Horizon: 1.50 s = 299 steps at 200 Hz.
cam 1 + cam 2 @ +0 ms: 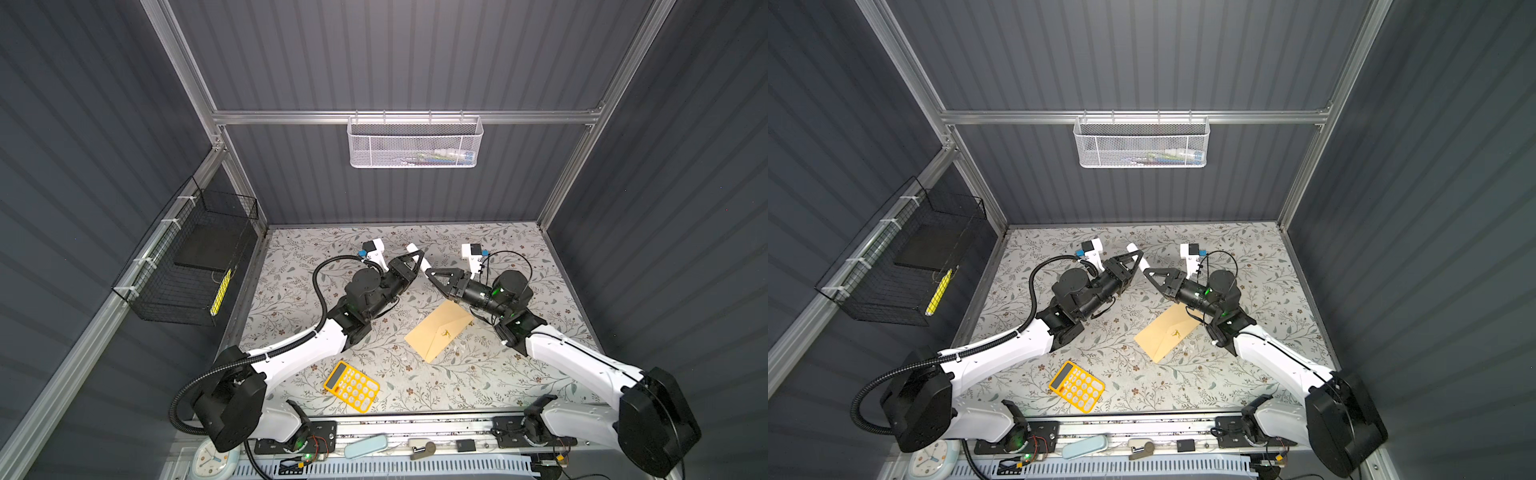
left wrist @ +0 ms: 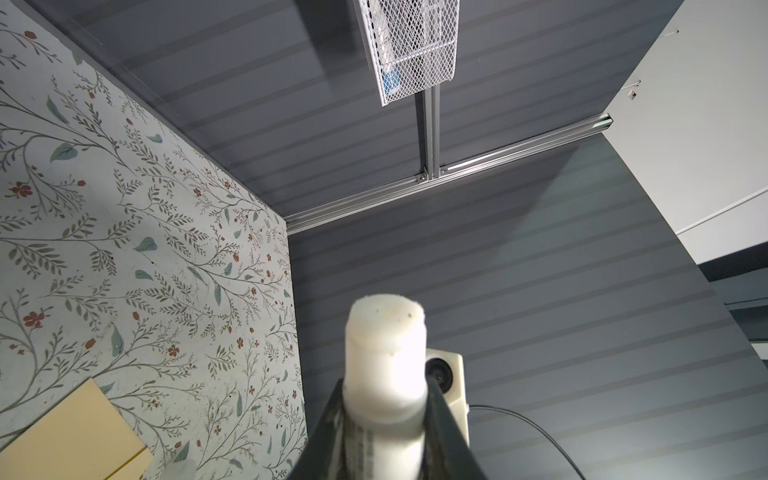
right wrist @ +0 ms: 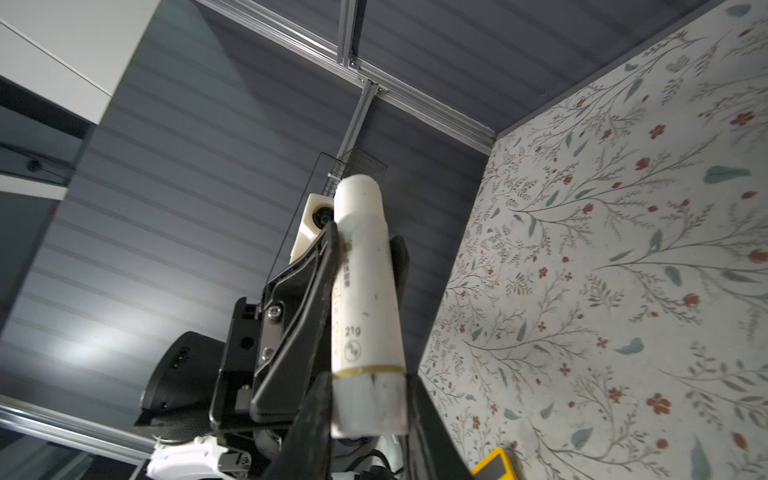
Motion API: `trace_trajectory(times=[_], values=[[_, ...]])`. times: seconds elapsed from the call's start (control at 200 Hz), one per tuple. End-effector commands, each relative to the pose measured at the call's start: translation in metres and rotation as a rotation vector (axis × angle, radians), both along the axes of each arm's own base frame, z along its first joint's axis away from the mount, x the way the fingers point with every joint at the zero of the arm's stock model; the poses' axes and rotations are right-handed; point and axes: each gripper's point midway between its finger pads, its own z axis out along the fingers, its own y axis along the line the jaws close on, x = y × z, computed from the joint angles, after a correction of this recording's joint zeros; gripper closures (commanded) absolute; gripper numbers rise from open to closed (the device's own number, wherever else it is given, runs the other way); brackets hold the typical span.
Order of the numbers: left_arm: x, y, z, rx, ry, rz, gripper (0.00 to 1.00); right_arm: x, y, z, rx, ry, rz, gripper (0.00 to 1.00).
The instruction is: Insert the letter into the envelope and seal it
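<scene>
The envelope [image 1: 438, 330] is lying flat; beyond it we are clamping the glue stick [image 3: 365, 291] in left gripper [image 2: 384, 415] and right gripper [image 3: 368, 419]: pull straight apart.

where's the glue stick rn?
In both top views the glue stick is held up mid-scene, clamped at one end by the left gripper and at the other by the right gripper, farther back than the envelope.

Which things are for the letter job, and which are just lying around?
For the job: envelope; glue stick, which the left gripper and the right gripper both clamp in their fingers. No letter shows.
Just lying about: yellow calculator, white mesh basket, black wire basket, clock.
</scene>
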Motion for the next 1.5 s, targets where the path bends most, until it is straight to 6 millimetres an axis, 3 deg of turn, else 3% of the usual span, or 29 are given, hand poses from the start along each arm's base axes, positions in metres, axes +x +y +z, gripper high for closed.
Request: trace_trajectory(times=[0.0, 0.235, 0.39, 0.7, 1.046, 1.491], values=[[0.003, 0.002, 0.004, 0.037, 0.006, 0.022, 1.00, -0.014, 0.006, -0.016, -0.222, -0.071, 0.029, 0.88], [0.003, 0.002, 0.001, 0.060, 0.028, 0.021, 1.00, -0.017, 0.004, -0.033, -0.479, -0.173, -0.005, 0.86], [0.003, 0.003, 0.001, 0.081, 0.031, 0.024, 1.00, -0.008, -0.002, -0.043, -0.659, -0.229, -0.057, 0.86], [0.003, 0.005, -0.005, 0.112, 0.052, 0.029, 1.00, -0.003, -0.006, -0.050, -0.894, -0.361, -0.087, 0.83], [0.003, 0.004, -0.008, 0.135, 0.078, 0.028, 1.00, -0.007, 0.006, -0.068, -1.119, -0.539, -0.061, 0.81], [0.003, 0.004, -0.012, 0.145, 0.100, 0.026, 1.00, -0.005, 0.019, -0.066, -1.260, -0.740, -0.118, 0.79]])
